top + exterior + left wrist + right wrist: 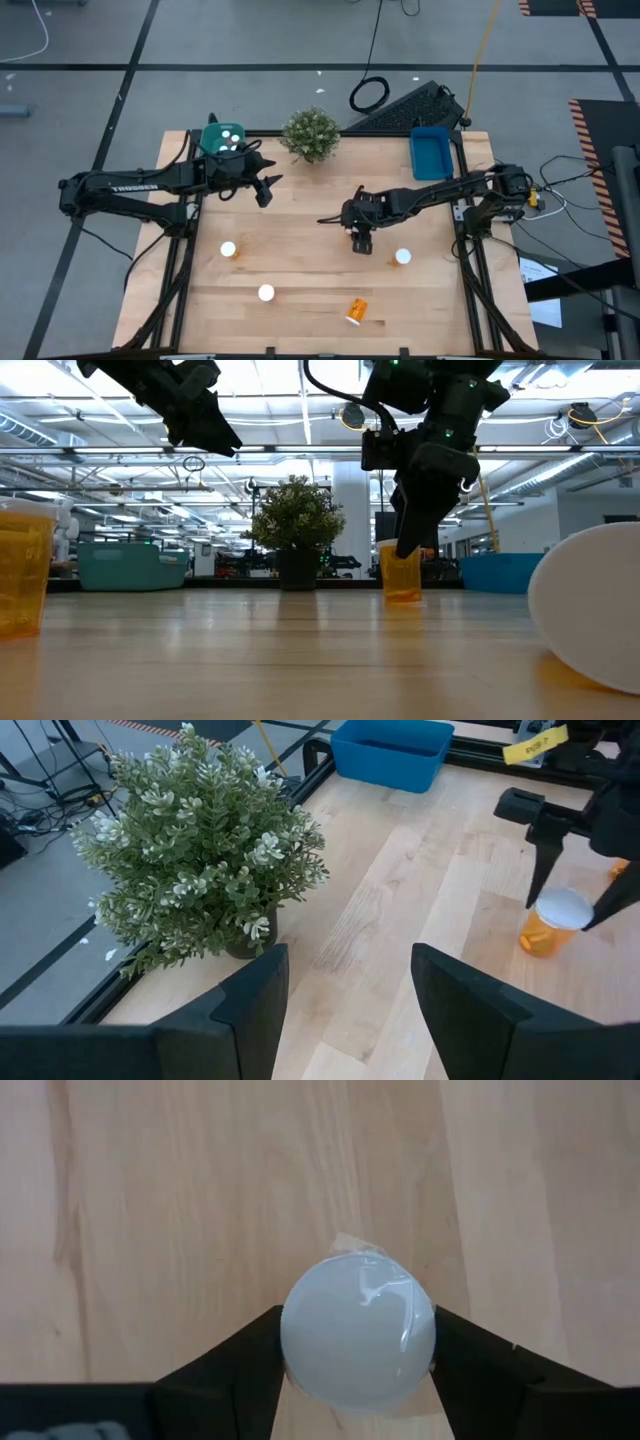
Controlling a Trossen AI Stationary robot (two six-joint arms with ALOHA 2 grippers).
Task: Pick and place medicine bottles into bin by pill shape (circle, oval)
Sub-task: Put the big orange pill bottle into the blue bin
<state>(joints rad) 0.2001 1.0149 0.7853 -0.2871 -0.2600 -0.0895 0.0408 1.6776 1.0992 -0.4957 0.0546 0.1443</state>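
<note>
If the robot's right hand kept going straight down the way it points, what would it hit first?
The right hand points down over an upright bottle, whose white cap sits between its open fingers; past that it would probably meet the wooden table.

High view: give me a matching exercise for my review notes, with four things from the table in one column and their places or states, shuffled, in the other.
Things:
1. teal bin
2. blue bin
3. tipped orange bottle
4. right claw

Places or states:
A. far right of the table, no bottles showing inside
B. mid-table, down around an upright white-capped bottle
C. far left corner, white caps inside, left claw open beside it
D. lying on its side near the table's front edge

Pairs: 1-C, 2-A, 3-D, 4-B
</note>
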